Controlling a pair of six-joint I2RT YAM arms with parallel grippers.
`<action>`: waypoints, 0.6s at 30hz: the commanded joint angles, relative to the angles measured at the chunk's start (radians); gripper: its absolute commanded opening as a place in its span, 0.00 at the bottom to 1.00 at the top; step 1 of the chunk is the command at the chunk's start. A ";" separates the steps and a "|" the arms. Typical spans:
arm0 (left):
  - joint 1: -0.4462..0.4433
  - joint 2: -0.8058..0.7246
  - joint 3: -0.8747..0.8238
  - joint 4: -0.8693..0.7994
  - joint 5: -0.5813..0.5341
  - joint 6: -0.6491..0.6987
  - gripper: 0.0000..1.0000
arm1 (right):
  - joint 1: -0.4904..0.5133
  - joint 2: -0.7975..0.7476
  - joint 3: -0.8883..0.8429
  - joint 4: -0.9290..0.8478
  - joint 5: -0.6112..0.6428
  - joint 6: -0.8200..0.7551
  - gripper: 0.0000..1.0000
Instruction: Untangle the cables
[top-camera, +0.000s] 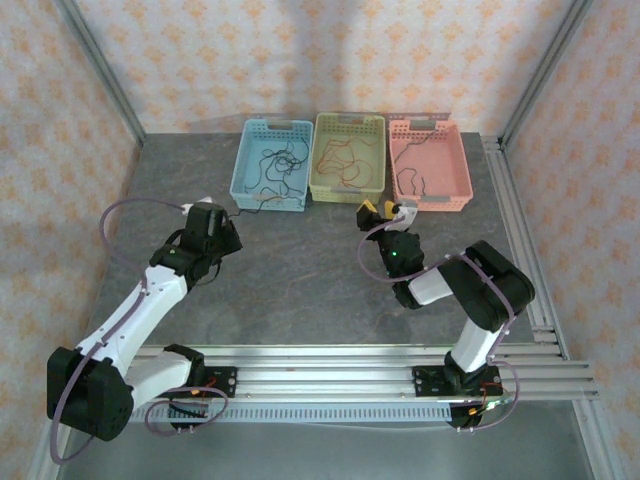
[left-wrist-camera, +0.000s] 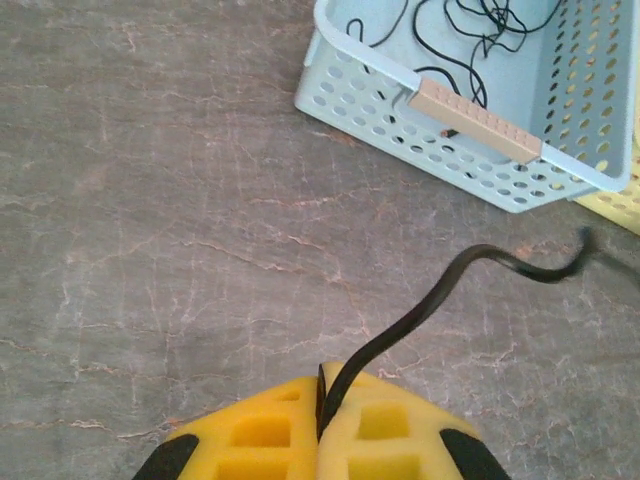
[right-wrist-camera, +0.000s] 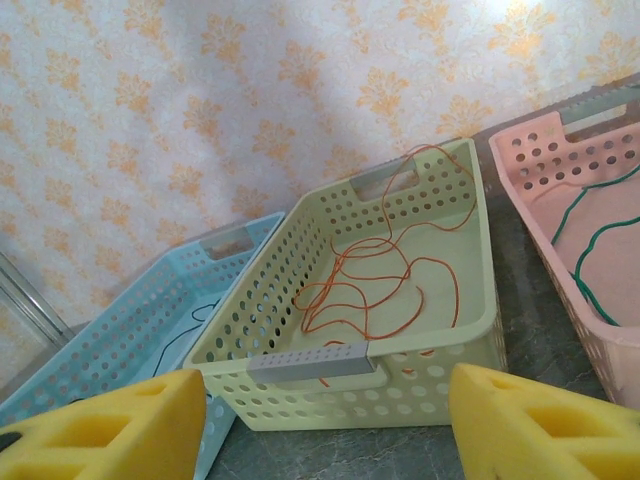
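One black cable (left-wrist-camera: 430, 300) pinched tight in my left gripper (left-wrist-camera: 320, 425), trailing just in front of the blue basket (left-wrist-camera: 380, 110). Next to that basket, orange cables (right-wrist-camera: 370, 280) lie in the yellow basket (right-wrist-camera: 440, 340). Beyond it, green cables (right-wrist-camera: 590, 240) in the pink basket (right-wrist-camera: 530, 160). My right gripper (right-wrist-camera: 328, 400) stands wide, empty.

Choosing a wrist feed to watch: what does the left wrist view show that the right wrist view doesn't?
Left wrist: the left gripper shut on a loose black cable. Right wrist: the open right gripper, the orange cable, the pink basket with a green cable. Both: the blue basket holding black cables, and the yellow basket, a corner in the left wrist view.
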 joint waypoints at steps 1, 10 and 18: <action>0.011 0.048 0.104 -0.014 -0.086 -0.043 0.00 | 0.002 0.010 0.023 0.014 -0.021 0.019 0.64; 0.084 0.428 0.521 -0.099 -0.118 -0.034 0.00 | 0.003 0.010 0.022 0.013 -0.033 0.013 0.64; 0.153 0.781 0.896 -0.242 -0.108 -0.038 0.00 | 0.003 0.010 0.021 0.013 -0.044 0.017 0.63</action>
